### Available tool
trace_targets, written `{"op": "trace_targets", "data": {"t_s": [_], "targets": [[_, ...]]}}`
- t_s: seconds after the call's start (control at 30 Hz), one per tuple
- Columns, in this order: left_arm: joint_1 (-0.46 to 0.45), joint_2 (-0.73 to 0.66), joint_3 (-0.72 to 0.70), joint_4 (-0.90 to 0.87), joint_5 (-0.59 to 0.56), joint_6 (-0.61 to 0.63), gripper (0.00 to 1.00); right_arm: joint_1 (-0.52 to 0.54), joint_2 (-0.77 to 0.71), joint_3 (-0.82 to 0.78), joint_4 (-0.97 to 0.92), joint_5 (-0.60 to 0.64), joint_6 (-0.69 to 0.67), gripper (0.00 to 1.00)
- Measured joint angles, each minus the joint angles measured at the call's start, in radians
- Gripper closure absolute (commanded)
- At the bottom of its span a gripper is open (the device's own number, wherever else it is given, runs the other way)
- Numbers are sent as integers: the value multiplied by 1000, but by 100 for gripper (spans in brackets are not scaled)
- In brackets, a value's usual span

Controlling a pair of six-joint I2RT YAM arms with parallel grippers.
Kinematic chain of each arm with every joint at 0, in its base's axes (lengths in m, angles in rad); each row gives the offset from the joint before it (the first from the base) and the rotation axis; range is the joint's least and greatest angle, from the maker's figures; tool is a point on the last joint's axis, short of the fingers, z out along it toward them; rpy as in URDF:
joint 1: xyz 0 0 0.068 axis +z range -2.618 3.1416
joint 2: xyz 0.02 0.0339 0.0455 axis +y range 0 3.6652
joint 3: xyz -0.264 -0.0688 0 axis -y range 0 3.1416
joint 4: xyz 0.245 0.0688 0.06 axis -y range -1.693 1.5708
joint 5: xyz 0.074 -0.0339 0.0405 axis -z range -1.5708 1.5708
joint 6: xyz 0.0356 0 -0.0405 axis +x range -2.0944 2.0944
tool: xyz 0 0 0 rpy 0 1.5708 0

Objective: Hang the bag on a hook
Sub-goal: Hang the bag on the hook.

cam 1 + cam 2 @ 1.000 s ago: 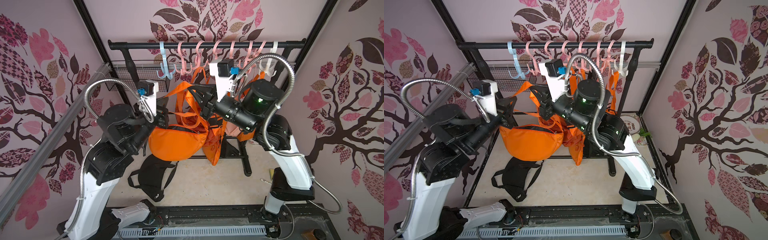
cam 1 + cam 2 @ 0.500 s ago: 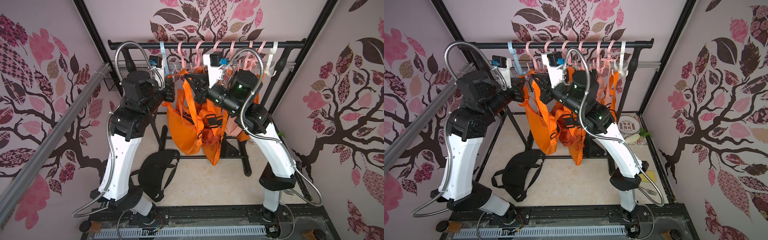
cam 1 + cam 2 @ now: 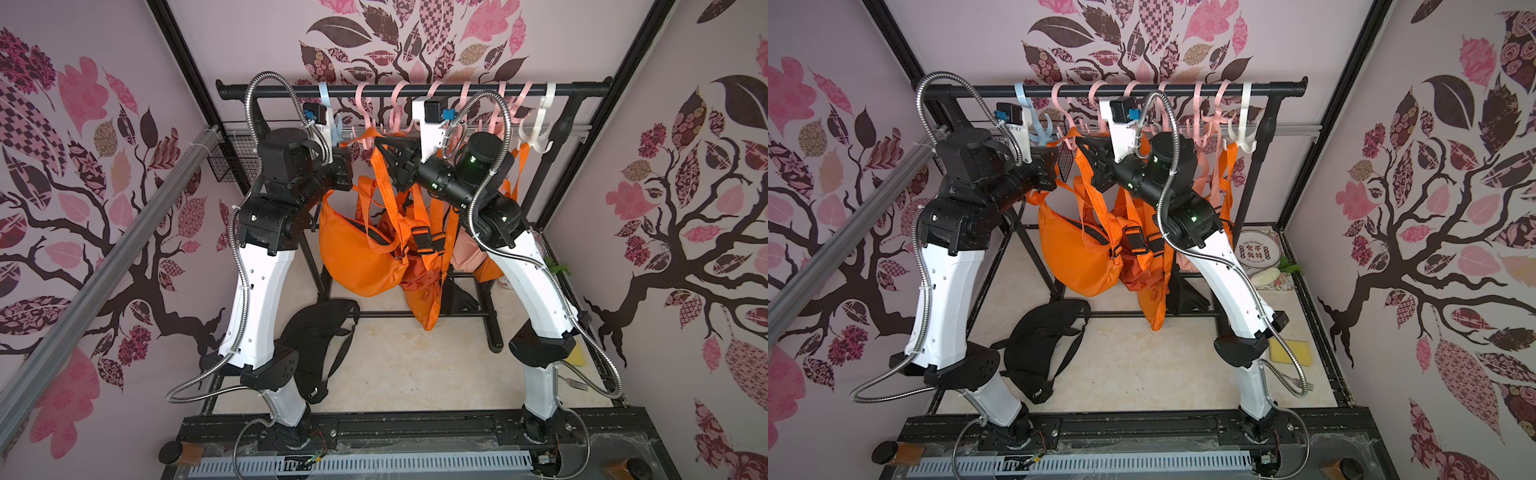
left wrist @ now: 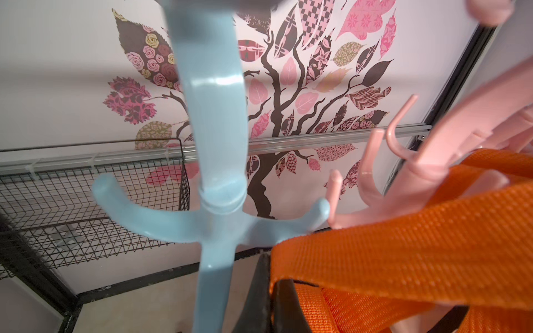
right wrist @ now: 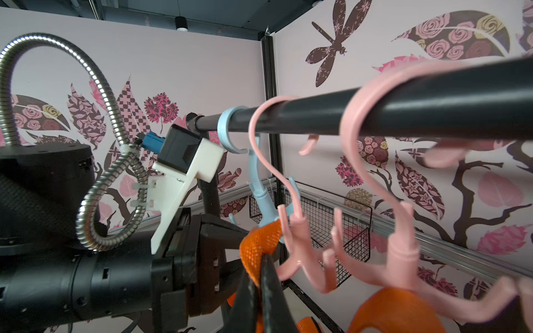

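Note:
The orange crescent bag (image 3: 357, 253) (image 3: 1075, 257) hangs below both grippers by its orange strap (image 4: 403, 245) (image 5: 256, 239). My left gripper (image 3: 347, 162) (image 3: 1055, 160) (image 4: 271, 276) is shut on the strap just beneath the blue hook (image 4: 213, 201) (image 3: 332, 120). Close beside it, my right gripper (image 3: 378, 141) (image 3: 1079, 140) (image 5: 264, 259) is shut on the same strap. The stretch of strap between them lies against the prongs of the nearest pink hook (image 5: 297, 250) (image 4: 372, 173). Whether it sits over a prong I cannot tell. All hooks hang from the black rail (image 3: 582, 89) (image 5: 432, 101).
Other orange bags (image 3: 428, 282) and a pale pink one (image 3: 465, 253) hang to the right on the rack. A black bag (image 3: 320, 332) lies on the floor. A wire basket (image 3: 228, 162) is fixed to the back left wall. A plate (image 3: 1258, 249) and a yellow sponge (image 3: 1289, 351) sit at the right.
Both arms have risen to the rail with the strap. The bag, a second ago already hanging below the grippers, now hangs a little higher.

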Motion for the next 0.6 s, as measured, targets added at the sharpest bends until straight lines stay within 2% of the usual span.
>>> {"op": "trace_targets", "data": {"t_s": [0.27,0.4,0.6], "targets": [[2,12,31,5,19,-21,100,-3,0,0,24,-13,2,100],[2,-35,-90,41,35,-34,100,-10,-8,-37,25,-13,8,100],[2,-55,-215,67,72,-60,100,-12,-24,-182,37,-11,17,100]]}}
